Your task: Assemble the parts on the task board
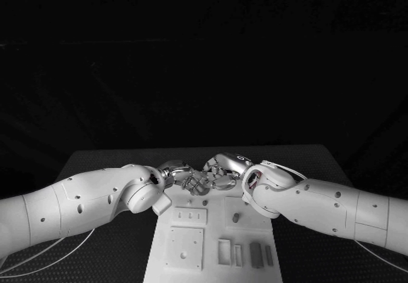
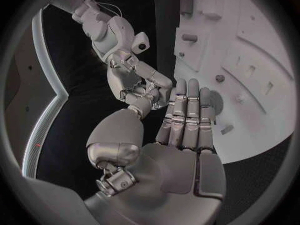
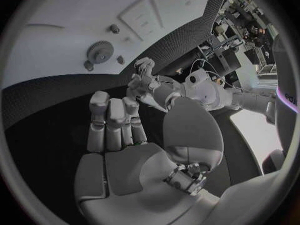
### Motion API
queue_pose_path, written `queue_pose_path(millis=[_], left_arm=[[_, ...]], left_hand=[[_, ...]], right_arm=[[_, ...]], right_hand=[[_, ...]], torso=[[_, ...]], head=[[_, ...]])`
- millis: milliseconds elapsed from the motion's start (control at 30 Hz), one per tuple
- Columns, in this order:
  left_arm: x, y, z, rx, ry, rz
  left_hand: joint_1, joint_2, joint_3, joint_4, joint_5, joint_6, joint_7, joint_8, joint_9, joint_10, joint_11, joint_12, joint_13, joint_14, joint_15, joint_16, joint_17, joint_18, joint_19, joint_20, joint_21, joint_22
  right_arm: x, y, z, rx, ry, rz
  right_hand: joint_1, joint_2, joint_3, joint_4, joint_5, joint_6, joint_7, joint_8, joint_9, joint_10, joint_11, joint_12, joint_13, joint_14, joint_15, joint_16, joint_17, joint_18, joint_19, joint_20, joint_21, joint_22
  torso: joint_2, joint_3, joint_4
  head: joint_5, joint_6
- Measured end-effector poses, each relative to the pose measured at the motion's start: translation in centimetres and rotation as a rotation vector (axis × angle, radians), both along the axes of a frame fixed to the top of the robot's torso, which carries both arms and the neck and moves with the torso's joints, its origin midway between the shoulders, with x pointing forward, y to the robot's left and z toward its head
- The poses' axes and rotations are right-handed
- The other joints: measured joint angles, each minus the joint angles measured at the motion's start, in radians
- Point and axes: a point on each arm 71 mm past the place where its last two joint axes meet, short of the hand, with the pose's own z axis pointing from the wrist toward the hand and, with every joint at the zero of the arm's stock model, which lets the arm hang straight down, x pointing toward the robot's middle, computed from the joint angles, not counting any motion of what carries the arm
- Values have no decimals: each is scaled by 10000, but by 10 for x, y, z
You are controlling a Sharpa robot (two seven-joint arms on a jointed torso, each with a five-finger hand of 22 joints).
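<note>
Hovering left hand [image 1: 180,175] and right hand [image 1: 223,171] fingertip-close at 12 o'clock of board [image 1: 188,247], both apart and empty, parts [image 1: 256,254] lying at 5 o'clock, risking clashing fingers.

Two chunky white arms with dark screw holes, thin pale cables trailing beneath; each ends in a shiny silver robot hand, left [image 1: 176,174] and right [image 1: 223,169].

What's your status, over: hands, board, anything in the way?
Left hand and right hand both open, holding nothing, close together over the task board's far end. Gear lying on board. Nothing blocking.
</note>
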Motion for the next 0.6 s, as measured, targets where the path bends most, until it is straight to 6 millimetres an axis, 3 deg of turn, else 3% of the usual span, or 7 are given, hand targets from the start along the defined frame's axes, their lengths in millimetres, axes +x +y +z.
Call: queue_pose_path(millis=[67, 200, 267, 333, 367, 467, 600], left_arm=[[0, 0, 0, -22, 31, 14], [1, 0, -1, -47, 101, 58], [1, 0, -1, -59, 147, 93], [1, 0, -2, -68, 186, 127], [2, 0, -2, -70, 213, 147], [2, 0, -3, -65, 278, 183], [2, 0, -3, -42, 360, 210]], left_hand=[[1, -138, 96, -61, 47, 40, -7, 0, -1, 75, -33, 0, 26, 20, -20, 0, 15, -5, -19, -19, 43, 0], [-106, -359, 194, -74, 641, 138, -35, 51, -1, 113, -44, 39, 76, 53, -54, 4, 58, -15, -36, -36, 110, -1], [-366, -787, 321, -22, 2122, 194, -89, 92, 41, 247, -81, 123, 136, 126, -86, 130, 133, -17, -36, -36, 189, -18], [-605, -1026, 324, -19, 3152, 248, -73, 95, 78, 265, -91, 123, 185, 126, -86, 187, 188, -28, -61, -60, 261, -18], [-676, -1097, 324, -20, 3402, 250, -74, 110, 90, 265, -91, 124, 208, 126, -86, 187, 203, -73, -90, -90, 298, -18], [-892, -1195, 324, -19, 3722, 264, -87, 116, 109, 265, -91, 123, 251, 125, -87, 228, 222, -76, -90, -90, 311, -36], [-954, -1257, 341, -3, 3756, 268, -90, 116, 137, 266, -92, 177, 293, 125, -86, 233, 229, -78, -90, -90, 350, -38]], right_arm=[[0, 0, 0, -11, 9, 6], [0, 1, 0, -26, 22, 19], [1, 1, 0, -35, 26, 21], [1, 2, -1, -42, 32, 31], [1, 2, -1, -50, 36, 35], [1, 3, -2, -68, 50, 28], [1, 4, -3, -89, 76, 21]], right_hand=[[0, 0, 0, 0, 0, 0, 0, 0, 0, 1, 0, 0, 0, 0, 0, 0, 0, -1, -6, 6, 0, 0], [0, 0, 0, 0, 0, 2, -2, 0, 1, 1, 0, 0, 0, -1, 0, 0, -1, -15, -14, 14, 0, -2], [0, 0, 0, 0, 0, 3, -3, 0, 2, 1, 0, 0, 0, -1, 1, 0, -3, -19, -15, 14, 0, -2], [0, 0, 0, 0, 0, 5, -4, 0, 2, 1, 0, -1, 3, -1, 1, -1, -8, -22, -15, 15, 0, -2], [0, 0, 0, 0, 0, 5, -5, 0, 2, 1, 0, -1, 9, -1, 1, -1, -8, -23, -15, 15, 0, -2], [0, 0, 0, 0, 0, 7, -6, 1, 7, 2, 0, -1, 9, -1, 1, -1, -8, -25, -16, 16, 0, -2], [0, 0, 0, 0, 0, 8, -7, 2, 14, 2, 0, -1, 9, -1, 1, -1, -8, -26, -16, 17, 0, -2]], torso=[[0, 0, 0], [0, 0, 0], [0, 0, 0], [0, 3, -1], [0, 4, -2], [0, 4, -6], [6, 5, -6]], head=[[-8, -7], [-9, -14], [-10, -16], [-10, -17], [-10, -18], [-10, -19], [-16, -26]])
